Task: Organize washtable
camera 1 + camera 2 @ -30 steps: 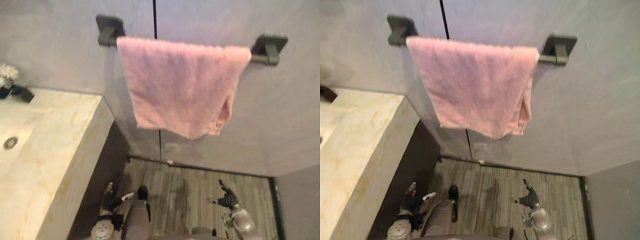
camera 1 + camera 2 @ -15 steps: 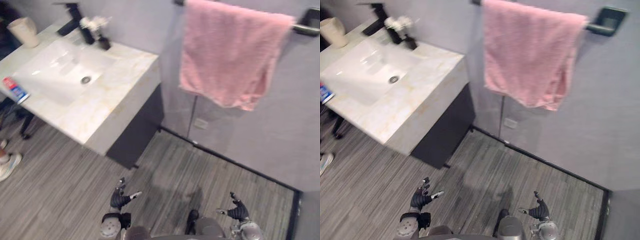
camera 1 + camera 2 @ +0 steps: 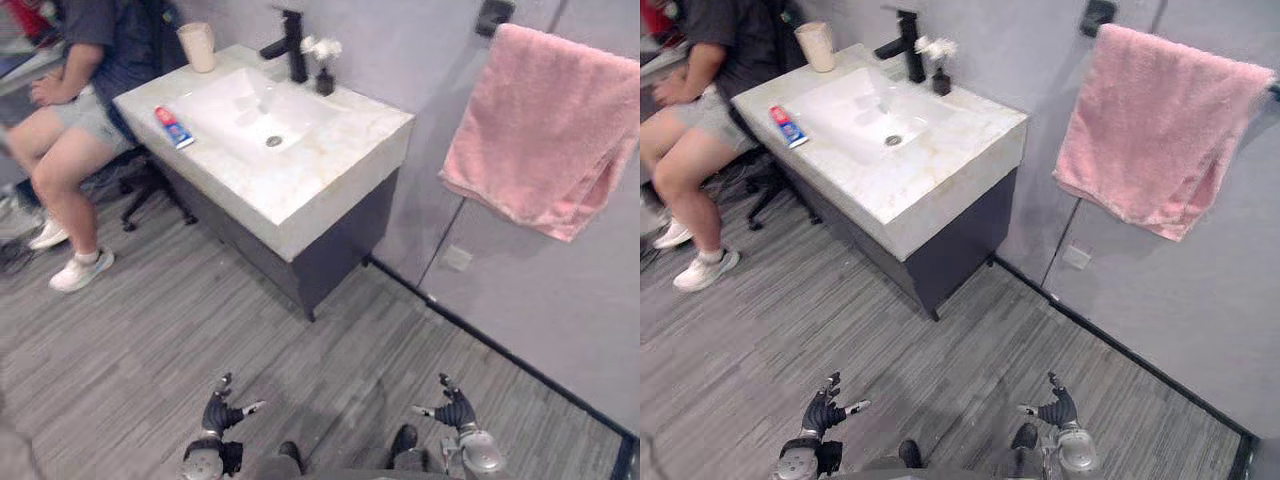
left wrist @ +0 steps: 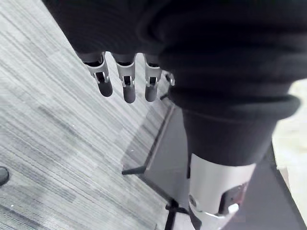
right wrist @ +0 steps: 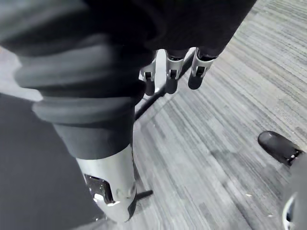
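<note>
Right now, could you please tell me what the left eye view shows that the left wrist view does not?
Left eye view: the sink with cup, tube, faucet and flower vase around it, the pink towel, a seated person, the right robot hand.
Left wrist view: the fingers of the left robot hand up close, straight, holding nothing.
Both: the left robot hand over grey plank floor.

Both eye views look steeply down from the robot's head, side by side. They share the washstand (image 3: 330,170) at upper left, the pink towel (image 3: 545,130) at upper right and the plank floor (image 3: 150,330) below. Each wrist view looks from very near along its own hand, the left hand (image 4: 125,82) and the right hand (image 5: 171,72), out over that floor.
</note>
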Controlling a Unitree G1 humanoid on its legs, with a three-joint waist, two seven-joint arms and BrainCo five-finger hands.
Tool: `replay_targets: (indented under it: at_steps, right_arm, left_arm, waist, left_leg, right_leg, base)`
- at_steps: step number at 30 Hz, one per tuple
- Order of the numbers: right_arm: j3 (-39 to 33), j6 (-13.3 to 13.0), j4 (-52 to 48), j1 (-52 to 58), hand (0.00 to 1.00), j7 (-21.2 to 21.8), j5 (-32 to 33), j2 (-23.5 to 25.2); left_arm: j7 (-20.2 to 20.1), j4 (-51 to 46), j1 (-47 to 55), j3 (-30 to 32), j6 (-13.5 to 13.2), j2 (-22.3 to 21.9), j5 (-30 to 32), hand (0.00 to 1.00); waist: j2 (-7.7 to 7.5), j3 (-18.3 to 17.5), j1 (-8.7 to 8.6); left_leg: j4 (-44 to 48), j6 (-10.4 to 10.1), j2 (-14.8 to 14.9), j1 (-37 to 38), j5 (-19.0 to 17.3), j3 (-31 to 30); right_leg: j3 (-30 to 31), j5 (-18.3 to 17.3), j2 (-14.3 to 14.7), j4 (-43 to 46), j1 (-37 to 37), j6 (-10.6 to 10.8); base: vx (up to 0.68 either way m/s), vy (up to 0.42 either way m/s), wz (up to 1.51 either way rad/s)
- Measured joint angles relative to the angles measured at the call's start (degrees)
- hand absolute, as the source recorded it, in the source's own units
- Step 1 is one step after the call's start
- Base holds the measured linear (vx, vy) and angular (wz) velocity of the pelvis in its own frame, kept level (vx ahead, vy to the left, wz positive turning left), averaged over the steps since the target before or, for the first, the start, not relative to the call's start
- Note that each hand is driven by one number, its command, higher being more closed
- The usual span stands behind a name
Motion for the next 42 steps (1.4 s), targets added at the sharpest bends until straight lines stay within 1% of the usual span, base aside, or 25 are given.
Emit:
replay_targets:
  at_steps: [1,3,5,8,11,12,13,14,15,16,18,19,22,24,25,26,27,28,29,30,32,33,38,40,42]
  right_arm:
    - [0.15,-0.03,-0.04,0.07,0.00,-0.23,0.03,0.11]
    - [0.12,0.02,-0.02,0.56,0.00,-0.40,0.05,-0.30]
    - [0.15,0.02,-0.05,0.49,0.00,-0.53,0.04,-0.35]
    - [2.08,0.06,0.03,-0.70,0.00,-1.23,0.02,0.04]
    - [4.48,0.01,-0.01,-3.69,0.00,-1.21,0.03,2.14]
    - [5.50,0.03,-0.02,-4.54,0.00,-1.12,0.02,3.07]
    - [6.02,0.01,-0.18,-5.36,0.00,-1.04,0.03,3.71]
    - [6.04,0.01,-0.33,-5.40,0.00,-1.04,0.03,3.72]
    - [5.97,0.02,-1.66,-4.95,0.00,-1.06,0.05,3.66]
    - [5.97,-0.10,-2.77,-4.56,0.00,-1.05,0.12,3.64]
    - [6.14,-0.09,-2.46,-4.06,0.00,-0.97,0.22,3.69]
    - [6.76,-0.08,-2.35,-5.32,0.00,-0.90,0.53,3.83]
    - [9.37,-0.59,-2.88,-5.26,0.00,-0.25,0.60,3.60]
    - [9.91,-0.59,-3.37,-3.82,0.00,0.19,0.59,3.41]
    - [9.91,-0.59,-4.17,-1.94,0.00,0.23,0.59,3.30]
    - [9.92,-0.59,-4.51,-1.26,0.00,0.24,0.59,3.30]
    - [9.88,-0.71,-5.27,-0.29,0.00,0.27,0.96,3.18]
    - [9.90,-0.72,-5.69,0.12,0.00,0.23,1.05,2.99]
    - [9.91,-0.77,-6.77,1.22,0.00,0.38,1.17,1.93]
    - [10.12,-0.76,-7.37,0.69,0.00,0.57,1.16,1.96]
    - [10.67,-0.69,-8.91,0.65,0.00,0.61,1.11,1.90]
    - [11.07,-0.69,-9.09,0.62,0.00,0.60,1.11,2.29]
    - [9.72,-0.39,-8.74,0.00,0.00,0.07,0.97,3.28]
    - [8.90,0.09,-8.33,-0.79,0.00,-0.07,0.37,3.26]
    - [7.66,0.03,-7.82,-1.02,0.00,-0.20,-0.08,3.24]
  left_arm:
    - [0.71,0.28,-0.09,0.17,0.03,-0.38,-1.36,0.00]
    - [1.56,1.85,0.02,0.19,0.06,-0.62,-2.34,0.00]
    - [1.73,3.45,0.69,1.21,0.19,-0.59,-3.14,0.00]
    - [1.90,5.32,2.38,4.04,0.17,-0.58,-3.22,0.00]
    - [2.02,7.88,3.33,6.38,0.33,-0.18,-3.12,0.00]
    - [2.05,8.12,3.23,6.57,0.31,0.00,-2.75,0.00]
    - [1.94,8.06,3.15,6.46,0.32,-0.02,-2.64,0.00]
    - [1.88,7.90,3.19,6.35,0.31,-0.03,-2.62,0.00]
    - [1.73,7.59,3.26,6.27,0.24,-0.04,-1.71,0.00]
    - [1.71,7.22,3.36,6.30,0.24,0.23,-1.51,0.00]
    - [1.73,6.59,2.44,6.31,0.25,1.62,-1.32,0.00]
    - [1.85,6.65,1.81,6.34,0.28,2.00,-1.32,0.00]
    - [1.72,6.87,-0.99,5.19,0.28,2.28,-1.03,0.00]
    - [1.71,6.98,-2.52,3.98,0.22,2.28,-0.52,0.00]
    - [1.61,7.31,-3.82,2.56,0.08,2.11,0.05,0.00]
    - [1.58,7.39,-4.03,1.84,0.06,2.12,0.20,0.00]
    - [1.53,7.50,-3.93,1.15,0.06,1.96,0.57,0.00]
    - [1.52,7.88,-3.81,1.16,0.07,1.63,0.58,0.00]
    - [1.57,8.29,-3.64,1.28,0.06,0.74,0.57,0.00]
    - [1.59,8.28,-3.68,1.91,0.11,-0.19,0.53,0.00]
    - [1.63,8.00,-2.28,2.64,0.18,-1.80,0.52,0.00]
    - [1.59,7.94,-1.11,2.49,0.22,-2.55,0.53,0.00]
    - [1.52,5.49,-0.97,2.51,0.01,-4.32,0.51,0.00]
    - [1.54,5.55,-1.58,2.45,0.08,-4.48,0.51,0.00]
    - [1.67,5.54,-1.86,2.28,0.02,-4.80,0.40,0.00]
  waist:
    - [-1.16,0.45,-0.03]
    - [-0.08,0.30,0.15]
    - [-0.06,0.26,-0.30]
    - [-0.64,0.21,0.74]
    - [-2.50,0.17,1.79]
    - [-3.09,0.51,2.05]
    - [-3.12,0.58,2.05]
    - [-3.10,0.58,1.99]
    - [-3.11,0.61,1.84]
    - [-3.54,0.72,1.73]
    - [-5.71,1.49,1.85]
    - [-5.58,2.64,1.76]
    - [-3.55,5.09,-0.24]
    - [-3.61,5.14,-0.58]
    - [-4.12,5.00,-1.47]
    - [-4.59,4.90,-2.02]
    - [-5.21,4.71,-3.08]
    - [-4.81,4.13,-3.35]
    - [-3.23,2.70,-3.08]
    - [-1.57,3.01,-2.36]
    - [-0.06,3.60,-1.79]
    - [-0.03,3.69,-1.38]
    - [-1.54,3.45,-0.15]
    - [-2.37,3.93,0.72]
    - [-3.25,4.12,1.61]
  left_leg:
    - [0.75,0.99,0.61,-1.22,-0.11,4.96]
    - [2.93,2.32,3.28,-2.53,-0.09,15.15]
    - [3.40,3.09,4.07,-2.19,0.68,20.07]
    - [3.45,2.51,2.56,-2.11,4.45,19.81]
    - [8.56,3.75,1.74,-4.88,2.34,18.02]
    - [11.97,4.25,1.78,-6.77,0.13,16.65]
    - [16.28,4.67,1.14,-9.03,-3.23,13.80]
    - [16.93,4.64,1.00,-9.45,-3.86,13.46]
    - [18.75,4.95,0.21,-10.33,-5.63,11.60]
    - [19.20,5.44,-0.89,-10.43,-6.63,9.81]
    - [18.80,7.03,-3.52,-9.35,-8.19,7.67]
    - [18.35,6.94,-2.98,-8.02,-8.48,6.99]
    - [15.05,4.54,-0.58,-1.33,-10.02,4.33]
    - [13.64,3.68,-0.27,1.20,-10.50,3.20]
    - [12.09,2.12,-0.52,3.63,-11.13,1.46]
    - [11.97,1.41,-0.83,4.69,-11.42,0.80]
    - [12.79,-0.18,-0.87,6.40,-13.00,-0.90]
    - [13.21,-0.86,-0.27,6.84,-13.81,-1.85]
    - [15.30,-2.94,1.84,7.52,-13.75,-2.41]
    - [24.75,-4.75,5.60,4.27,-12.49,-2.39]
    - [41.68,-3.99,10.46,-0.13,-6.82,-2.23]
    - [48.14,-3.96,12.24,-0.92,-7.31,-0.66]
    - [44.08,-1.82,8.32,-6.01,-11.37,5.82]
    - [34.58,-1.57,3.74,-9.25,-11.50,2.26]
    - [18.62,-3.82,-0.47,-10.81,-8.83,-6.34]
  right_leg:
    - [-3.56,-0.20,-1.67,-0.42,0.16,0.04]
    - [-7.67,-0.20,-2.60,0.40,1.48,0.05]
    - [-10.72,-0.34,-3.35,0.73,4.06,0.67]
    - [-10.39,-0.68,-5.62,2.69,4.88,2.20]
    - [-7.85,-0.71,-7.25,3.36,4.58,2.68]
    - [-4.82,-1.57,-7.57,4.41,4.43,3.73]
    - [3.68,-6.64,-7.08,7.62,2.82,4.32]
    - [6.27,-8.13,-6.87,8.57,2.06,3.56]
    - [16.21,-14.17,-5.55,13.61,-0.88,-0.55]
    - [23.25,-18.06,-4.37,16.90,-2.46,-2.77]
    - [29.88,-23.16,-4.65,26.82,-6.33,-3.83]
    - [29.27,-24.86,-2.97,31.20,-9.51,-2.74]
    - [26.48,-24.27,3.67,31.93,-16.39,-3.28]
    - [26.16,-21.50,4.84,29.00,-18.80,-3.10]
    - [26.98,-16.17,4.82,22.48,-20.25,-2.57]
    - [27.91,-14.08,4.67,20.04,-20.58,-2.29]
    - [29.68,-8.92,3.52,20.69,-20.96,-3.27]
    - [29.53,-7.27,3.76,22.70,-21.22,-4.07]
    - [27.68,-8.57,5.41,25.48,-21.25,-5.76]
    - [26.99,-10.22,7.82,25.46,-19.25,-7.55]
    - [27.64,-11.30,11.29,23.12,-13.78,-10.45]
    - [29.74,-11.80,13.10,20.33,-9.12,-11.22]
    - [40.02,-12.03,13.34,10.17,2.97,-11.63]
    - [43.97,-12.11,11.75,8.89,5.17,-11.50]
    - [47.93,-13.25,9.96,8.90,7.09,-10.03]
  base:
    - [-0.06,0.055,1.64]
    - [-0.02,0.146,1.38]
    - [-0.01,0.203,1.46]
    - [-0.01,0.247,0.87]
    - [0.10,0.228,0.43]
    - [0.07,0.181,0.65]
    - [0.05,0.184,0.68]
    - [0.02,0.174,0.76]
    - [0.03,0.112,0.74]
    - [0.09,0.068,0.93]
    - [0.21,-0.006,0.59]
    - [0.22,-0.019,0.13]
    - [0.30,-0.072,0.25]
    - [0.35,-0.133,0.53]
    - [0.38,-0.184,0.78]
    - [0.49,-0.290,1.07]
    - [0.26,-0.183,0.82]
    - [0.50,-0.296,0.75]
    - [0.52,-0.277,0.32]
    - [0.64,-0.339,0.09]
    - [0.58,-0.255,-0.54]
    - [0.73,-0.248,-1.06]
    - [0.53,-0.074,-0.97]
    - [0.42,0.138,-1.17]
    - [0.37,0.234,-1.31]
